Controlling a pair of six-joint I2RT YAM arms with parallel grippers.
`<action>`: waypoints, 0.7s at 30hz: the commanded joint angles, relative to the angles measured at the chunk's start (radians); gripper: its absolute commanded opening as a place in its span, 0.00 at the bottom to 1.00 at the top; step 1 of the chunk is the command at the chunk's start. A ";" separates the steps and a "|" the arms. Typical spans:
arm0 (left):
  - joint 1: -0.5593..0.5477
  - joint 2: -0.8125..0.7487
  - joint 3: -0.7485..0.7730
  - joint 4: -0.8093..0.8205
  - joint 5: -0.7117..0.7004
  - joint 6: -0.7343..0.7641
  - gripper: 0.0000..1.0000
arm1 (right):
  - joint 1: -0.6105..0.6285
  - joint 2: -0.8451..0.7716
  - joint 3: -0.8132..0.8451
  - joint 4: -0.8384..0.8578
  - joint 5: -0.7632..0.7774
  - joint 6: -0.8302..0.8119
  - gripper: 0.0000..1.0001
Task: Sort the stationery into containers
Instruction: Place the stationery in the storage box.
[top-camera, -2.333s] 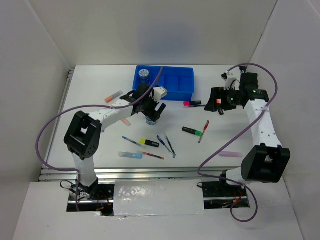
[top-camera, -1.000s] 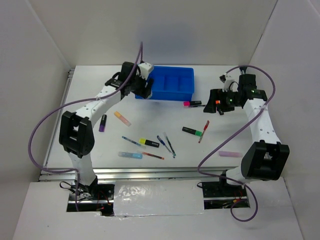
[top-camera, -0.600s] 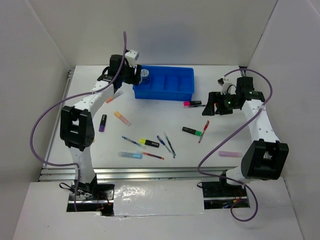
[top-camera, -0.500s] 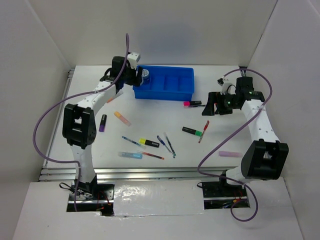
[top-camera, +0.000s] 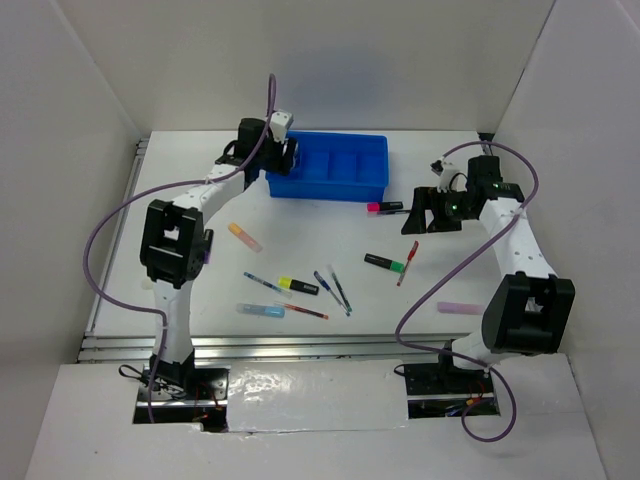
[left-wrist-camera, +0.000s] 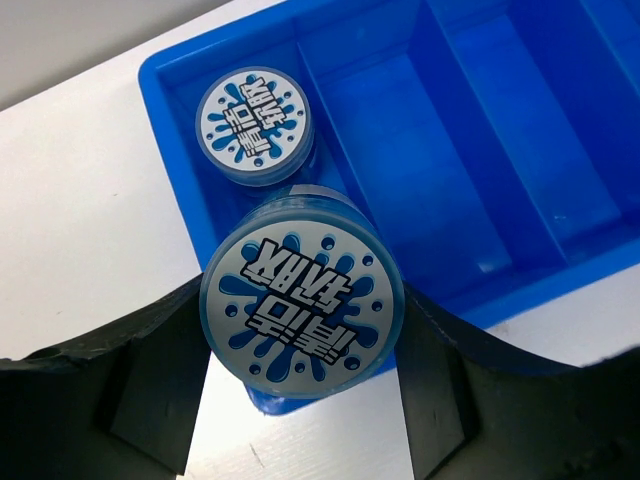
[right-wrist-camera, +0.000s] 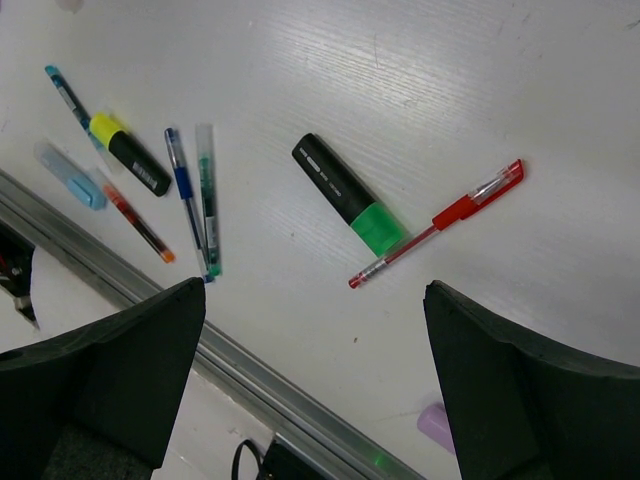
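Note:
My left gripper (left-wrist-camera: 300, 330) is shut on a round pale-blue disc (left-wrist-camera: 302, 305) with a splash label, held over the near edge of the leftmost compartment of the blue tray (left-wrist-camera: 520, 270). A second, similar disc (left-wrist-camera: 253, 125) lies in that compartment. From above, the left gripper (top-camera: 284, 152) is at the left end of the tray (top-camera: 340, 190). My right gripper (right-wrist-camera: 312, 300) is open and empty, hanging above the table near a green highlighter (right-wrist-camera: 350, 193) and a red pen (right-wrist-camera: 440, 222); in the top view the right gripper (top-camera: 424, 212) is right of a pink highlighter (top-camera: 383, 207).
Loose on the table: an orange marker (top-camera: 244, 237), a yellow highlighter (top-camera: 298, 286), blue pens (top-camera: 332, 290), a pale-blue marker (top-camera: 260, 310), a thin red pen (top-camera: 306, 312) and a pale-purple marker (top-camera: 460, 308). A metal rail (right-wrist-camera: 290, 395) runs along the near table edge.
The left arm has swung around at the tray's left end, now holding the disc. The right gripper has drifted slightly left.

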 joint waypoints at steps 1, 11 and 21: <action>-0.004 0.030 0.071 0.086 -0.011 0.030 0.28 | 0.008 0.001 -0.005 0.013 -0.002 0.004 0.96; -0.012 0.137 0.206 -0.014 -0.034 0.045 0.40 | 0.008 0.006 -0.019 0.024 -0.005 0.005 0.96; -0.024 0.174 0.266 -0.075 -0.058 0.030 0.81 | 0.008 0.010 -0.017 0.022 0.004 0.001 0.96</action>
